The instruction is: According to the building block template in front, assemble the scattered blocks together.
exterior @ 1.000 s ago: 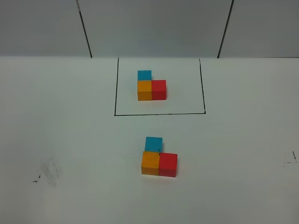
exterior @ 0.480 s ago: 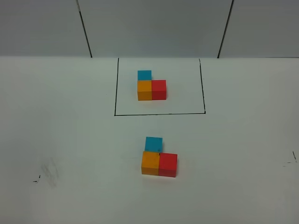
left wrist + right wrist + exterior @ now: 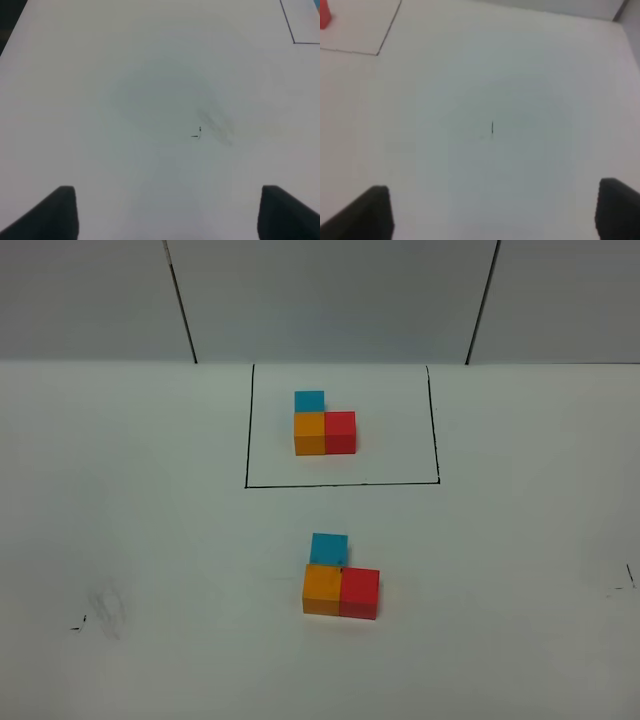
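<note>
Exterior high: scattered blocks (image 3: 340,582) form touching L near framed template (image 3: 323,424). Left end effector (image 3: 167,212) apart, right end effector (image 3: 492,210) apart, apparently over bare worktop (image 3: 150,540).

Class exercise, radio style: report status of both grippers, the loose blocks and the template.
Left gripper and right gripper: jaws open, empty, over bare table. Scattered blocks joined in an L, matching the building block template. Nothing in the way.

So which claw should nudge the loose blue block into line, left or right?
Probably the right, but only just. The loose blue block sits a little right of the middle, on that arm's side. The left claw and right claw both hang open over bare table, away from it.
</note>
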### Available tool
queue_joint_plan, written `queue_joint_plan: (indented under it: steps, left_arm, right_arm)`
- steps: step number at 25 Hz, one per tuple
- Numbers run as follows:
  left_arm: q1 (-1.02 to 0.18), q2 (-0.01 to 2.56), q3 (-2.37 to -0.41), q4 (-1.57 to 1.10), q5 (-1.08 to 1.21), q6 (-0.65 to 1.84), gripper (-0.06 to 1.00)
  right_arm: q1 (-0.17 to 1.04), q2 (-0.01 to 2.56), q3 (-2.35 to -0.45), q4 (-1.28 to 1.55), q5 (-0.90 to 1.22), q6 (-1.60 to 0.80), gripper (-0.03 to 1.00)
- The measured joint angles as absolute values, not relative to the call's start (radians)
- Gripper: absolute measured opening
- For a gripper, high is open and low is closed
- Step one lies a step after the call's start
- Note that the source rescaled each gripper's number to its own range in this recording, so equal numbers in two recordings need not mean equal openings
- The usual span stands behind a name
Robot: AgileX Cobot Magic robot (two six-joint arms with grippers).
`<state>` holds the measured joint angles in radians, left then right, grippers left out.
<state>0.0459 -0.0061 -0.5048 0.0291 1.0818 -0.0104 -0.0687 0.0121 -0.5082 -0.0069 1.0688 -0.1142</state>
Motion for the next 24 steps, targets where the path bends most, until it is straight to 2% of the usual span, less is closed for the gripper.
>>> queue_joint_plan:
  steps: [13,20,24]
  left_arm:
    - [0.046,-0.006,-0.505,0.030,1.082,-0.010,0.65]
    - [0.046,-0.006,-0.505,0.030,1.082,-0.010,0.65]
    - [0.046,-0.006,-0.505,0.030,1.082,-0.010,0.65]
  right_arm:
    - [-0.059,0.012,-0.504,-0.008,1.067,-0.095,0.75]
    - [0.134,0.012,-0.504,-0.009,1.067,-0.093,0.75]
    - [0.162,0.012,-0.504,-0.008,1.067,-0.093,0.75]
